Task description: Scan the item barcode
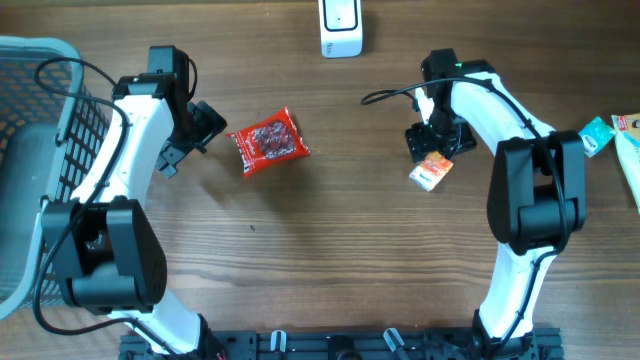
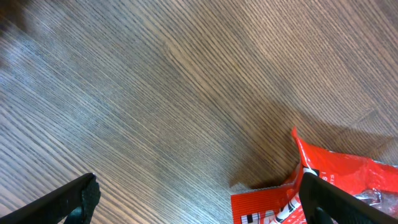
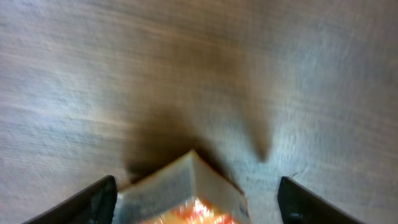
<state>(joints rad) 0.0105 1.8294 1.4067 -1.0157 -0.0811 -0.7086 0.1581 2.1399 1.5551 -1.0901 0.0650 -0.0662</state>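
Rightward, the small orange box [image 1: 432,172] is shown lying on the worktop [image 1: 330,230] between the parted jaws of the right gripper [image 3: 198,194], ungripped. The jaws of the left gripper [image 1: 203,134] are spread wide beside the red packet [image 1: 269,142].

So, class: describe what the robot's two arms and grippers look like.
The left arm and right arm have white links and bulky black joints, each trailing a black cable. The left gripper and right gripper are black.
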